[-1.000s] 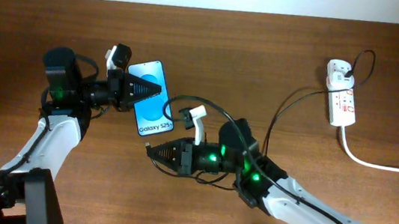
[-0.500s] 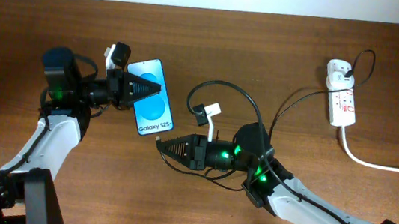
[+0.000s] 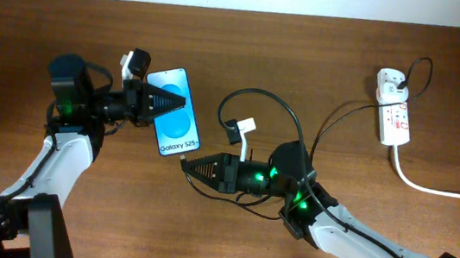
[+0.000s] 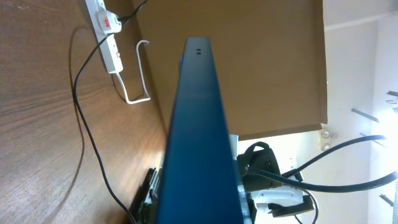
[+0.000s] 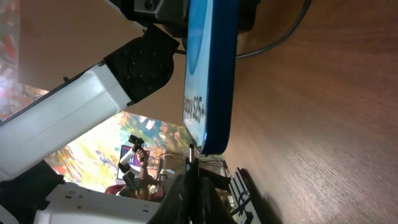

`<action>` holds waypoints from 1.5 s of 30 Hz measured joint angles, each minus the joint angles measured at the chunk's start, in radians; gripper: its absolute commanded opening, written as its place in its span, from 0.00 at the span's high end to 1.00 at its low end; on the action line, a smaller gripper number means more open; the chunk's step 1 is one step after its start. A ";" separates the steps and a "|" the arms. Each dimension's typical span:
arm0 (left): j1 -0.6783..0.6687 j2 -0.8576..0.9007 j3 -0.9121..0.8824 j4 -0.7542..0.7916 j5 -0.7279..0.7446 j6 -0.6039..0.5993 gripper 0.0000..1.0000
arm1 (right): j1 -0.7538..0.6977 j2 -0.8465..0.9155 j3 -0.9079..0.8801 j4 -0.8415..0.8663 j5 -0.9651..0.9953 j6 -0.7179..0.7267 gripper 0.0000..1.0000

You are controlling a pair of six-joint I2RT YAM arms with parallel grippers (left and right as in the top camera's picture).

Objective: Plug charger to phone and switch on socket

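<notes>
Left gripper (image 3: 174,103) is clamping shut on the phone (image 3: 176,114), gripping it from its left side at left-centre of the table (image 3: 308,51). Phone is facing screen-up, blue, with the "Galaxy S25" strip at its near end. In the left wrist view the phone (image 4: 199,124) is showing edge-on, running straight out from the camera.

Right gripper (image 3: 192,165) is pinching shut on the charger (image 3: 262,95) close to its plug tip (image 3: 182,163), pointing left toward the phone's near end. In the right wrist view the plug tip (image 5: 191,151) is sitting right at the phone's (image 5: 214,74) bottom edge; cannot tell whether it is seated in the port or only touching.

The black cable is looping up behind the right gripper, then running right across the table to the white adapter (image 3: 389,78). The adapter is sitting on the far end of the socket (image 3: 395,122), which is lying at far right, well apart from both grippers. Its thick white cord (image 3: 432,188) is trailing off the right edge.
</notes>
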 measured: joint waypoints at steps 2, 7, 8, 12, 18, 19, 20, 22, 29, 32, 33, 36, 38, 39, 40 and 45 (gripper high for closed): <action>0.000 0.000 0.000 0.000 0.000 0.000 1.00 | 0.000 0.000 0.000 0.000 0.007 0.011 0.96; 0.000 0.000 0.000 0.000 0.000 0.000 1.00 | 0.000 0.000 0.000 0.000 0.026 0.026 0.96; 0.000 0.000 0.000 0.000 0.000 0.000 1.00 | 0.000 0.000 0.000 0.000 0.026 0.026 0.96; 0.000 0.000 0.000 0.000 -0.001 0.000 1.00 | 0.007 0.000 0.000 -0.001 0.038 0.030 0.96; 0.002 0.000 0.000 0.000 -0.001 0.000 1.00 | 0.021 0.000 0.000 0.000 0.066 0.044 0.96; 0.003 0.000 0.000 0.000 -0.001 0.000 1.00 | 0.021 0.000 0.000 0.000 0.068 0.044 0.96; 0.003 0.000 0.000 0.000 -0.002 0.000 1.00 | 0.021 0.000 0.000 0.000 0.071 0.045 0.96; 0.005 0.000 0.000 0.000 -0.004 0.000 1.00 | 0.021 0.000 0.000 0.000 0.079 0.045 0.96; 0.005 0.000 0.000 0.000 -0.013 0.000 1.00 | 0.021 0.000 0.000 -0.001 0.090 0.045 0.96; 0.005 0.000 0.000 0.000 -0.013 0.000 1.00 | 0.021 0.000 0.000 -0.001 0.090 0.045 0.96; 0.005 0.000 0.000 0.000 -0.013 0.000 1.00 | 0.021 0.000 0.000 -0.001 0.090 0.045 0.96; 0.005 0.000 0.000 0.000 -0.015 0.000 1.00 | 0.021 0.000 0.000 -0.001 0.092 0.046 0.96; 0.005 0.000 0.000 0.000 -0.017 0.000 1.00 | 0.021 0.000 0.000 -0.001 0.095 0.046 0.96; 0.005 0.000 0.000 0.000 -0.017 0.000 1.00 | 0.021 0.000 0.000 -0.001 0.095 0.045 0.96; 0.005 0.000 0.000 0.000 -0.019 0.000 1.00 | 0.021 0.000 0.000 -0.001 0.098 0.046 0.96; 0.005 0.000 0.000 0.001 -0.026 0.000 1.00 | 0.024 0.000 0.000 -0.001 0.111 0.048 0.96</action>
